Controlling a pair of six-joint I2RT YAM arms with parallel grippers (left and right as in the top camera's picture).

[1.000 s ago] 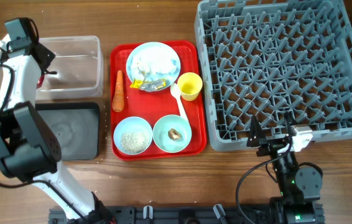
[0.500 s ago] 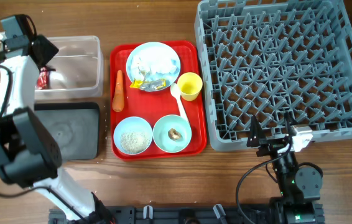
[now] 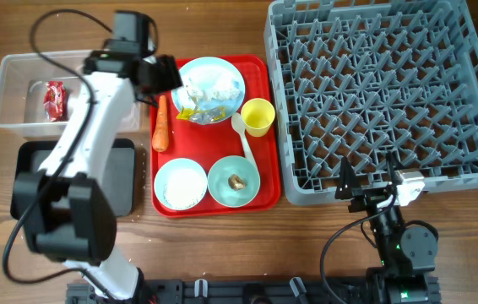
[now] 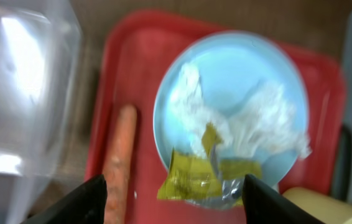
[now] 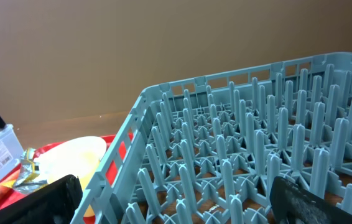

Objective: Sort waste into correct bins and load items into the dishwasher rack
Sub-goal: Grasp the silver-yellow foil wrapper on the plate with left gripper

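Observation:
My left gripper hangs open and empty over the red tray's upper left, beside the pale-blue plate. In the left wrist view the gripper frames the yellow wrapper at the plate's near rim, with white tissue behind it and the carrot to the left. A red wrapper lies in the clear bin. My right gripper stands open at the grey dishwasher rack's near edge, holding nothing; the right wrist view has this gripper above the pegs.
The red tray also holds the yellow cup, the white spoon, a bowl of rice and a bowl with a brown lump. The black bin lies below the clear one, partly under my left arm.
My left gripper opened over the clear bin and the red wrapper now lies inside it. The left arm then swung right to the tray. The right arm has not moved.

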